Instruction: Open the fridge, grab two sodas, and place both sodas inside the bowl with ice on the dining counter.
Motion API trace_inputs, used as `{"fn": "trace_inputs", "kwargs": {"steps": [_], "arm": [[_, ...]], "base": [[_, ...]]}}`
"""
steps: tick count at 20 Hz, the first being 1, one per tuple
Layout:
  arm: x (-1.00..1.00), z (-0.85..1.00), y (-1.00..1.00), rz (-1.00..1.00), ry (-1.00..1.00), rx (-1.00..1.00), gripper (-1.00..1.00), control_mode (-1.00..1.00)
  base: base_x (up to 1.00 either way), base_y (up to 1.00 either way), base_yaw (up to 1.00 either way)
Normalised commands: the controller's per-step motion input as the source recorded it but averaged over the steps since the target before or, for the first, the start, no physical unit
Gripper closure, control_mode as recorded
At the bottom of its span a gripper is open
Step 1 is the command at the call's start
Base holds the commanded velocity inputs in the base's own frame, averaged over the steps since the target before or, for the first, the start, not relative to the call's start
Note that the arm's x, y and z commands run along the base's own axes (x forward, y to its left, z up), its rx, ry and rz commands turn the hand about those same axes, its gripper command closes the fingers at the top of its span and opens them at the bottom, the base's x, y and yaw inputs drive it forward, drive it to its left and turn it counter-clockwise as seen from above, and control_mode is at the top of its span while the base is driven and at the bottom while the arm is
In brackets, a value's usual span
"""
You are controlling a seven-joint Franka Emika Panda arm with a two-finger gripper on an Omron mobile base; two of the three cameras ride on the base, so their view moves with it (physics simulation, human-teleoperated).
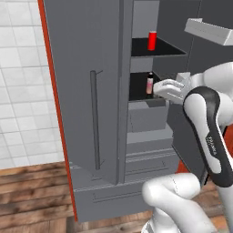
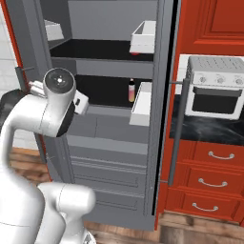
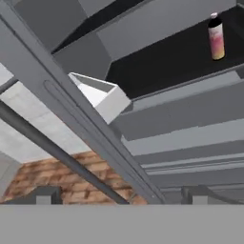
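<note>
The grey fridge stands with both doors swung open. One red soda stands upright on the upper black shelf. My gripper hovers at the lower shelf's front, below the soda and just right of a small pink-and-yellow bottle. In the hand view the gripper is open, its fingertips set wide apart with nothing between them. That view looks past the left door's edge and bar handle; the bottle is at the upper right. The bowl, the ice and the dining counter are out of view.
White door bins hang on the open right door, close to the shelf fronts. Red cabinets and a white oven stand to the right of the fridge. A white tiled wall and wooden floor lie to its left.
</note>
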Motion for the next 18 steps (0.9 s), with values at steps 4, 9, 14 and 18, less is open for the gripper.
{"fn": "trace_inputs", "kwargs": {"steps": [4, 9, 14, 18], "arm": [[0.50, 0.23, -0.07, -0.12, 0.20, 0.24, -1.00, -1.00], [0.46, 0.00, 0.00, -0.06, 0.12, 0.25, -1.00, -1.00], [0.40, -0.07, 0.12, -0.02, 0.03, 0.26, -1.00, -1.00], [0.31, -0.07, 0.30, -0.03, 0.02, 0.17, -1.00, -1.00]], "base": [[0.00, 0.00, 0.00], [0.00, 0.00, 0.00], [0.00, 0.00, 0.00], [0.00, 0.00, 0.00]]}}
